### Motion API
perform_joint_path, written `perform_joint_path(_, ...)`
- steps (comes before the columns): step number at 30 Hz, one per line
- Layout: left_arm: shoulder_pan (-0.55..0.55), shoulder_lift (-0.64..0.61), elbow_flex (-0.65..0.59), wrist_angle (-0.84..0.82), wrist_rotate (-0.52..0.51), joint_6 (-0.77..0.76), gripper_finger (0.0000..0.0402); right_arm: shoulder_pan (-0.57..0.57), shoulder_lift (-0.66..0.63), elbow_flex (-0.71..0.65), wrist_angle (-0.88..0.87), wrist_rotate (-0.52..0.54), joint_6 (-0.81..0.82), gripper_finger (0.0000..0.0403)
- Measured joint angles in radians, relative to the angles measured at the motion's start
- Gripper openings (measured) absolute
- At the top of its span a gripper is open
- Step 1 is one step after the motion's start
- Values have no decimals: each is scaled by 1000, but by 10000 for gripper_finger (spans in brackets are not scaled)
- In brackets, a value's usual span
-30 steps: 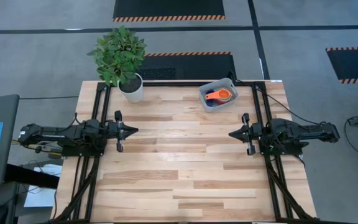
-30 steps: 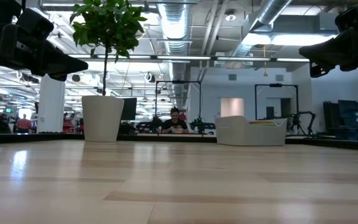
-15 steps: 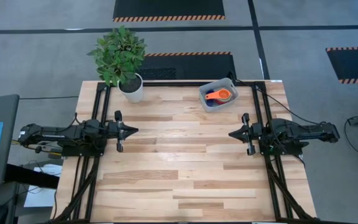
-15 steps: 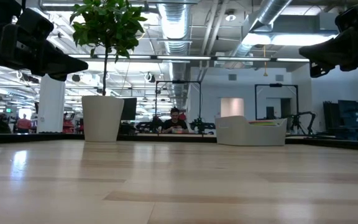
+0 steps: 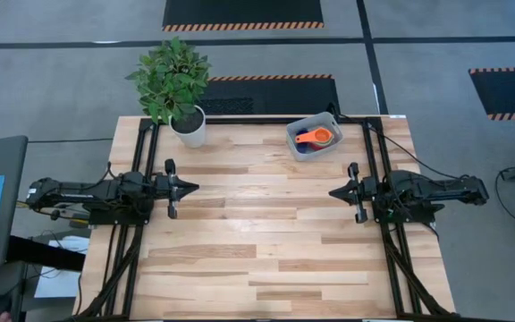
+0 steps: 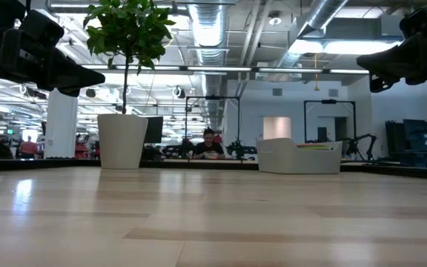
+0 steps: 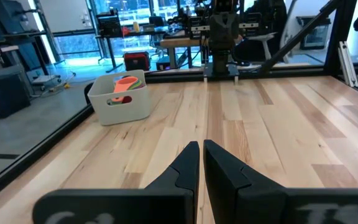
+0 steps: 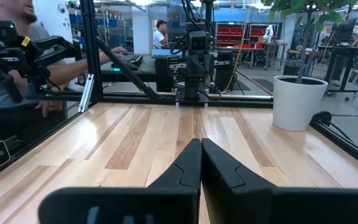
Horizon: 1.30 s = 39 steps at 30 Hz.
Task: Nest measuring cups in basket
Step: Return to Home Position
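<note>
The basket (image 5: 315, 136) stands on the table near its far right corner, holding the measuring cups (image 5: 316, 138) stacked inside; an orange one shows on top. The left wrist view shows the basket (image 7: 120, 98) with the cups (image 7: 126, 84) at its rim. My left gripper (image 5: 194, 188) hovers shut at the table's left side, pointing level toward the middle. My right gripper (image 5: 333, 192) hovers shut at the right side, facing it. Neither touches anything.
A white plant pot (image 5: 189, 127) with a green plant (image 5: 170, 78) stands at the table's far left. Bare wooden tabletop (image 5: 257, 224) lies between the two grippers. A person (image 8: 8, 62) sits beyond the table's near edge in the right wrist view.
</note>
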Motion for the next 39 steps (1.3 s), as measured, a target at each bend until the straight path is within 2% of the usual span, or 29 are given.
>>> perform_joint_path(15,0,0,0,0,0,0,13,0,0,0,0,0,0,38)
perform_joint_path(29,0,0,0,0,0,0,13,0,0,0,0,0,0,27)
perform_joint_path(39,0,0,0,0,0,0,13,0,0,0,0,0,0,38)
